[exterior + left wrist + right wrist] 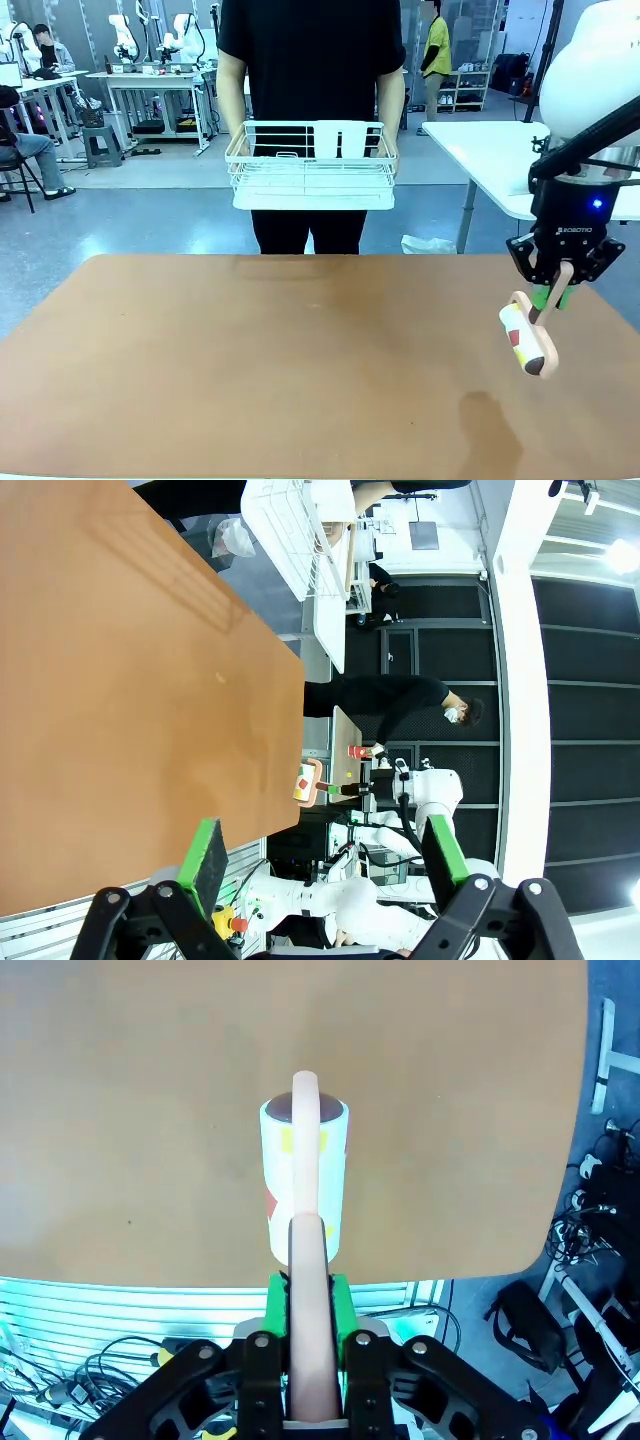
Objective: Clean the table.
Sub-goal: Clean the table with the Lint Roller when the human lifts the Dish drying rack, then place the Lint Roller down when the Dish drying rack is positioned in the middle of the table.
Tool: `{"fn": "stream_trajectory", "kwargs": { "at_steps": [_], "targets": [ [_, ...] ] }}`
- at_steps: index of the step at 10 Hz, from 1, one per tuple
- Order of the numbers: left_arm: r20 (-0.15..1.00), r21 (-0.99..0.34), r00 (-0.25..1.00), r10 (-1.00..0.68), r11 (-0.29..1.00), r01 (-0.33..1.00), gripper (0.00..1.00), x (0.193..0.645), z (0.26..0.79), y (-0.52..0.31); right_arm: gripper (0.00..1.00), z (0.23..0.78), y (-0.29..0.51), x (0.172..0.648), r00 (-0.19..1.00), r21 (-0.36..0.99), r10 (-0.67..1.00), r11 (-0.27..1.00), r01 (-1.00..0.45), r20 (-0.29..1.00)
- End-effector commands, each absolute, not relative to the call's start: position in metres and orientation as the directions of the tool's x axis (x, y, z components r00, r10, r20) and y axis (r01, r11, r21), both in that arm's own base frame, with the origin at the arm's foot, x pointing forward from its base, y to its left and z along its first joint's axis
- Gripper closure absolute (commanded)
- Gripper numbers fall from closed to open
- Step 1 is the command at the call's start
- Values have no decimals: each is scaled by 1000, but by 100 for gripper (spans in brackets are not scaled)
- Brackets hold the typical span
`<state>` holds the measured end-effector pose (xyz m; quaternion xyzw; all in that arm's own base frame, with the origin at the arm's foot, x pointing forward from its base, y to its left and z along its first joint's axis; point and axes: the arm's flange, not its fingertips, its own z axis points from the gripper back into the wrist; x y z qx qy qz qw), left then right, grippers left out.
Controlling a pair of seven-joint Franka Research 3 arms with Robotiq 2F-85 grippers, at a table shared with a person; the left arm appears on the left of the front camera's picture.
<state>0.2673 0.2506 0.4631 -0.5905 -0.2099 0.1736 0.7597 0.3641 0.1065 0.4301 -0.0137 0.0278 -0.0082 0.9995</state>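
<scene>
Brown leathery table, R fingers clamping pink-handled cylindrical lint roller

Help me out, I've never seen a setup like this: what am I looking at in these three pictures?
Two robot arms share a brown table with a person. The front picture looks across the table from the robot's side; the other two come from cameras on each wrist. The right pincer is shut on the pink handle of a lint roller, held over the table. The left pincer is open, holding nothing. The person holds a white wire rack.
</scene>
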Motion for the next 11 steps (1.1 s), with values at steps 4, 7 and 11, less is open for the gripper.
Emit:
{"fn": "stream_trajectory", "kwargs": {
  "at_steps": [4, 7, 11],
  "targets": [
    [120, -973, 852, 510, 229, 0, 0, 265, 464, 252, 79, 436, 110, 367, 997, -28, -43, 999, 42, -66],
    [120, -973, 852, 510, 229, 0, 0, 265, 464, 252, 79, 436, 110, 367, 997, -28, -43, 999, 42, -66],
    [120, -973, 852, 510, 229, 0, 0, 265, 464, 252, 79, 436, 110, 367, 997, -28, -43, 999, 42, -66]
  ]
}}
